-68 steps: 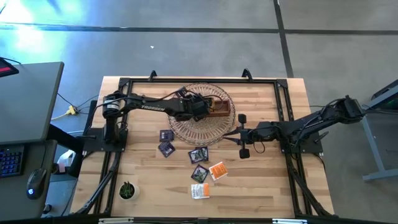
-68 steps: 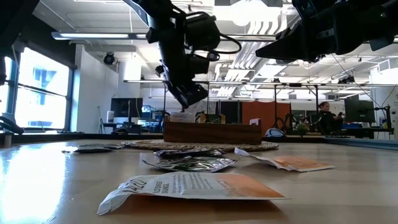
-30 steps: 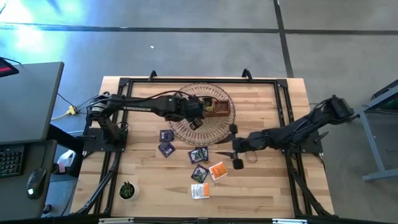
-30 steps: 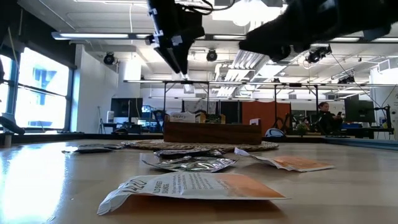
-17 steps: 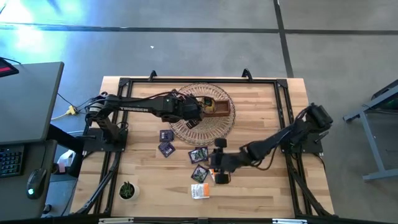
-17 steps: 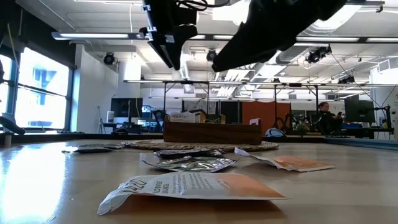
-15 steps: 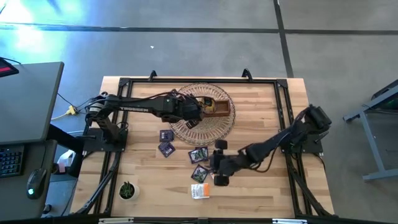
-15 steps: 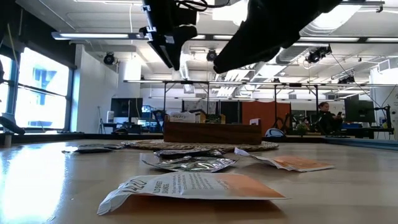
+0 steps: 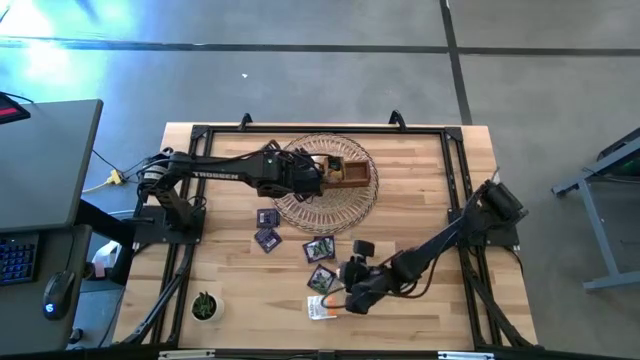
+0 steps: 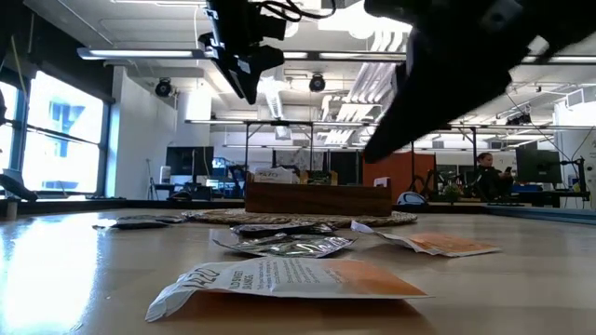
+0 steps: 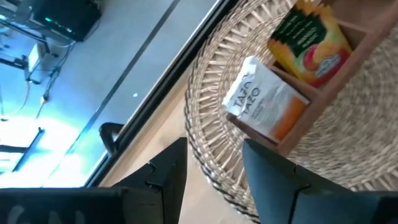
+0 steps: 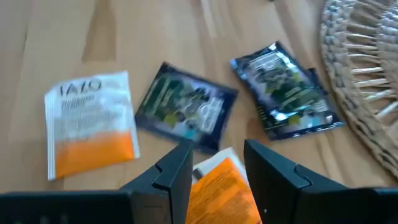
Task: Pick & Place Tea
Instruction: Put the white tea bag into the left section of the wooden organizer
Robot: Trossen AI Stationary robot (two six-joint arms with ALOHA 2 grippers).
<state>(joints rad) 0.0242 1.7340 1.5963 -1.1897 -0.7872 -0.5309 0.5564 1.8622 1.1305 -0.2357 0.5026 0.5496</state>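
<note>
Front sachet (image 10: 289, 279): nearest to us in the low view, lower centre, flat on the table (image 9: 430, 160), white and orange; nothing touches it.
Right gripper (image 9: 345, 293): lower centre of the high view, over the loose sachets; in its wrist view we see its fingers (image 12: 175, 171) spread and empty, straddling an orange sachet (image 12: 217, 186) at the bottom centre. We judge it is lining up to pick that one.
Loose sachets: a white-and-orange one (image 12: 90, 124) at left and two dark ones (image 12: 186, 106) (image 12: 286, 96) in the middle of the right wrist view, near but mostly apart, so we judge there is room for fingers beside each.
More dark sachets (image 9: 266, 228): left of centre in the high view, just beside the basket (image 9: 300, 205).
Left gripper (image 9: 318, 181): over the basket, upper centre of the high view; fingers (image 11: 168, 171) apart, pinching nothing.
Box (image 9: 352, 175): in the basket; two sachets (image 11: 267, 102) (image 11: 311, 40) stand in its compartments.
Room: bare wood at right in the high view.
</note>
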